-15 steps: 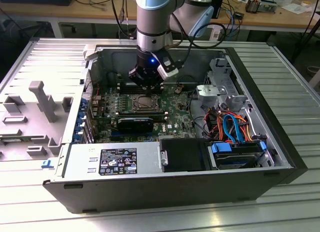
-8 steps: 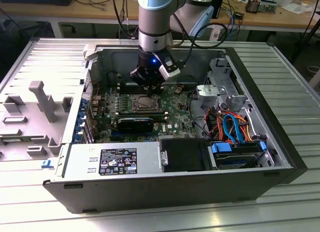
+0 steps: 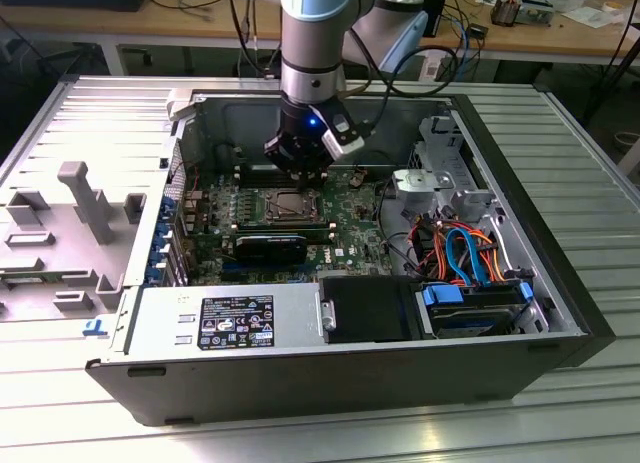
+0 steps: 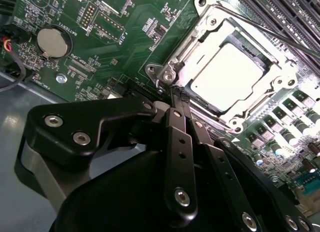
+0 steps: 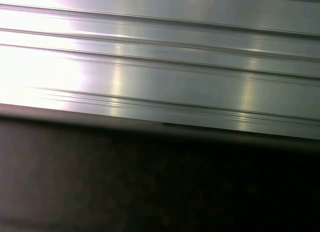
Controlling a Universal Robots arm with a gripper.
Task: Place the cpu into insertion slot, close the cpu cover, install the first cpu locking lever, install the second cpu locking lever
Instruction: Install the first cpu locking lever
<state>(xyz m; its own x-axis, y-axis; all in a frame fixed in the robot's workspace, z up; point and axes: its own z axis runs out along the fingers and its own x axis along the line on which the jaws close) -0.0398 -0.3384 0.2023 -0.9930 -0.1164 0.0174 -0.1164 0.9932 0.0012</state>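
Note:
The cpu (image 4: 230, 74) lies flat in the insertion slot (image 3: 290, 205), its pale metal top showing through the square opening of the cpu cover (image 4: 202, 39). The cover lies down over the chip. A thin metal locking lever (image 4: 270, 31) runs along one side of the socket. My gripper (image 4: 178, 95) is shut, fingertips together, right at the socket's corner beside a cover screw; nothing shows between the fingers. In the exterior view the gripper (image 3: 300, 175) hangs just over the far edge of the socket inside the open computer case.
A coin battery (image 4: 52, 41) and memory slots (image 4: 295, 6) flank the socket. A long black module (image 3: 270, 248) lies in front of it, a power supply (image 3: 230, 318) at the case front, bundled cables (image 3: 465, 248) to the exterior view's right. A grey moulded tray (image 3: 70, 223) sits outside on the left.

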